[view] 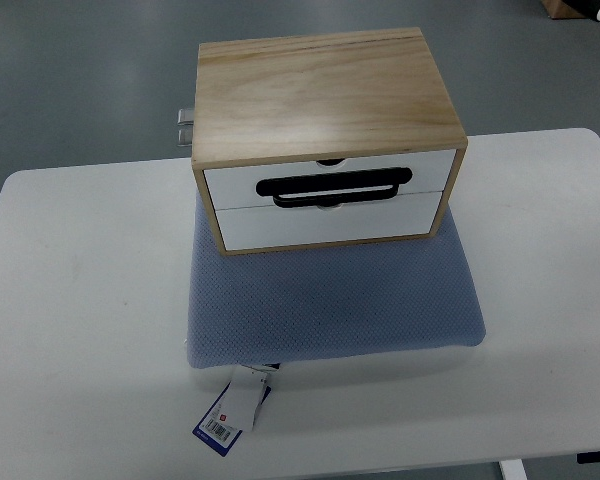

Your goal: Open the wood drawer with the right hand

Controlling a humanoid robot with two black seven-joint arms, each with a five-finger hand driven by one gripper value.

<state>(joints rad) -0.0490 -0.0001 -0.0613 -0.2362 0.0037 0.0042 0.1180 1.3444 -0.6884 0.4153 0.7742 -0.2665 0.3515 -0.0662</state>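
**Drawer box shut, part of a robot hand in frame**

Nearest the camera: a paper tag (233, 411), white with a blue edge and a small red mark, hanging off the front edge of a blue-grey cushion (330, 300) and lying on the white counter (80, 300). Print on the tag is too small to read.

Cushion lies flat on the counter, roughly centred, with a dotted mesh texture. Its front corners are rounded.

Wood drawer box (325, 135) sits on the back half of the cushion, upright, front face toward the camera. Top and sides are light wood with visible grain; a thin seam runs along the top near the back edge. Two white drawer fronts are stacked: upper drawer (330, 172) and lower drawer (330, 222). Both sit flush with the frame, so both read as closed. A small dark notch shows at the top centre of the upper front.

Black handle (335, 187), a long flat loop, lies across the line where the two fronts meet. Cannot tell which drawer it belongs to.

Metal bracket (184, 126) pokes out behind the box's left rear corner, beyond the counter edge.

Only a bit of one robot hand shows, at the top right corner, so the state of the fingers cannot be told. Grey floor (80, 80) is behind the counter.
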